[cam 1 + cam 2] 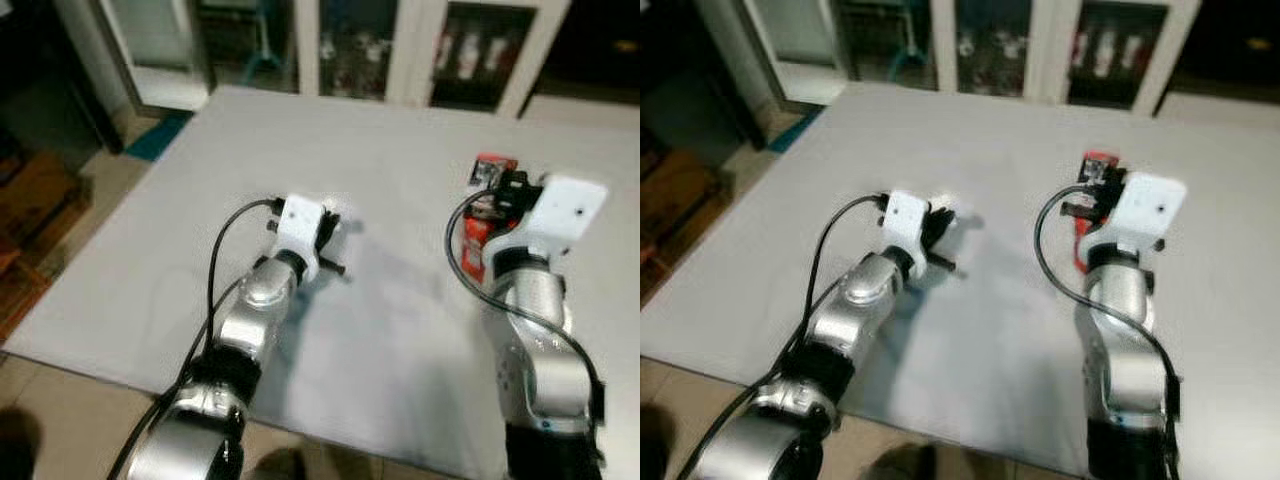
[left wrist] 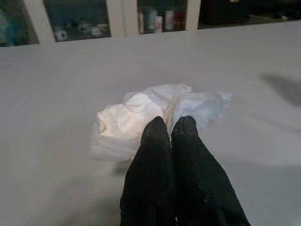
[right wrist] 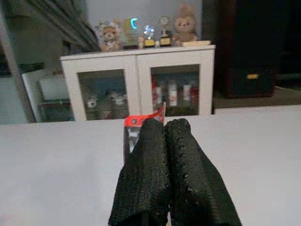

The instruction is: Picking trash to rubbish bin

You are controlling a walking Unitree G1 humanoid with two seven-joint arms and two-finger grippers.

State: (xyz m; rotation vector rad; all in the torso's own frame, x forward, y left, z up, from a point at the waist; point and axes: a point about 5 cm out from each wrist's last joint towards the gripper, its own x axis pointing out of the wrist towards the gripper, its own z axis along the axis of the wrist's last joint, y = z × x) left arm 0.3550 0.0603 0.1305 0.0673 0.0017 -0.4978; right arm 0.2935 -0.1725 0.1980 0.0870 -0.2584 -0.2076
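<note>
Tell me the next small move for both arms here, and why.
Probably keep both arms raised off the white table and turn towards the bin. The left pincer looks shut on the crumpled tissue, and the right pincer looks shut on the red wrapper. With both pieces apparently held and already raised clear, carrying them to a bin comes next.

The grey table (image 1: 400, 160) lies bare between the crumpled tissue (image 2: 155, 110) on the left and the red packet (image 1: 480, 225) on the right; glass-fronted cabinets (image 3: 141, 84) wall its far edge.
</note>
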